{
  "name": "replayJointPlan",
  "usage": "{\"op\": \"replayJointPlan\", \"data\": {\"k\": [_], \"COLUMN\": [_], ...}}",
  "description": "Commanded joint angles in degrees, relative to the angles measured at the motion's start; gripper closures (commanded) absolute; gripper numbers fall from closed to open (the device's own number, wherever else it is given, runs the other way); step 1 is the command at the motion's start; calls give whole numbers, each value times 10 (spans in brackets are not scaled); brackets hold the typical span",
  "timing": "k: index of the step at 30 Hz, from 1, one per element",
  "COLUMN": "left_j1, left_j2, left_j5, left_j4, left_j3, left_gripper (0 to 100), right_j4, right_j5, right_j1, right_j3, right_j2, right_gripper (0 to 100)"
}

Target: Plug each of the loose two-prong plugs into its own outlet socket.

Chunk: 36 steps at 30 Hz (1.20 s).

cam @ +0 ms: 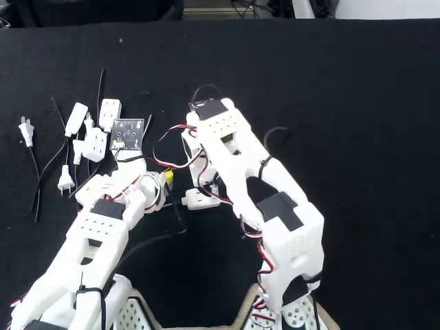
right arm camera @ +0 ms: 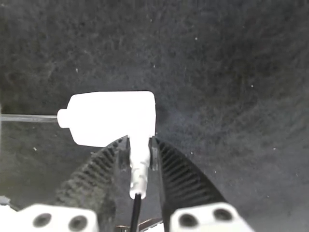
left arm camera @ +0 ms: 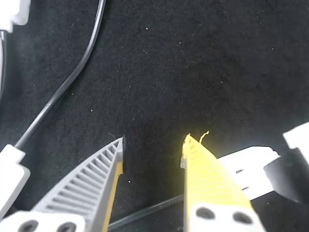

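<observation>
My right gripper [right arm camera: 139, 142] is shut on a thin white plug part [right arm camera: 140, 166] with a black wire running back from it. This part meets a larger white socket body [right arm camera: 111, 118] that has a cable at one end. In the high view this gripper [cam: 208, 191] is at the table's middle, over a white socket piece [cam: 199, 200]. My left gripper [left arm camera: 154, 141] stands open just above the black cloth with nothing between its grey and yellow fingers. A white slotted piece [left arm camera: 244, 166] lies beside the yellow finger. In the high view the left gripper [cam: 160, 184] sits just left of the right one.
Several loose white plugs and sockets with black cables lie at the left: one plug [cam: 26, 130], another [cam: 65, 179] and a block. A black cable [left arm camera: 72, 79] and a white plug [left arm camera: 9, 171] lie near my left gripper.
</observation>
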Motion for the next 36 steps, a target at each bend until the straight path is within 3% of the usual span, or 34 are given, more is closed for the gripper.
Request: {"op": "replayJointPlan", "data": {"k": [1,13,16,24,29,31,36], "left_j1": [4,2,-14,-23,-32,-58,-161], "left_j2": [-10,-10,-10,-10,-11,-11,-11], "left_j5": [5,4,4,5,5,16,121], "left_j4": [-4,-4,-4,-4,-2,-1,-4], "left_j3": [-7,-7,-9,-9,-7,-11,-14], "left_gripper": [802,802,802,802,802,802,802], "right_j4": [-35,-101,-114,-126,-118,-118,-118], "right_j5": [-6,-4,33,60,98,114,164], "right_j1": [-9,-9,-8,-28,-62,-65,-64], "right_j3": [24,117,145,155,123,119,117], "right_j2": [-4,-101,-136,-151,-189,-211,-255], "right_gripper": [987,987,982,764,743,743,743]}}
